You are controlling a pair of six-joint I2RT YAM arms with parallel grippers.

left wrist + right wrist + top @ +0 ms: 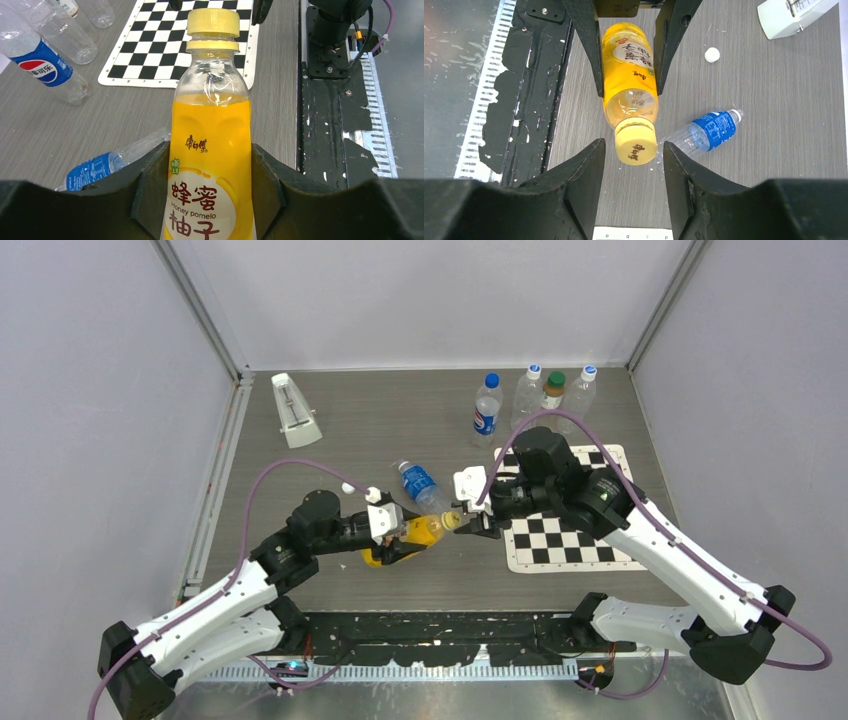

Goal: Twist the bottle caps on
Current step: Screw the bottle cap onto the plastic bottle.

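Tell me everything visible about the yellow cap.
The yellow cap is a small round plastic screw cap, ribbed on its side, with dark characters printed on top. It sits on the neck of the orange-drink bottle, held by the left gripper. The right gripper brackets it, narrow gaps showing on both sides.

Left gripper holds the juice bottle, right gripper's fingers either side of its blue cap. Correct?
No: the cap is yellow, not blue; the right wrist view shows it. Otherwise right: left gripper holds the juice bottle, right gripper's fingers either side of the cap.
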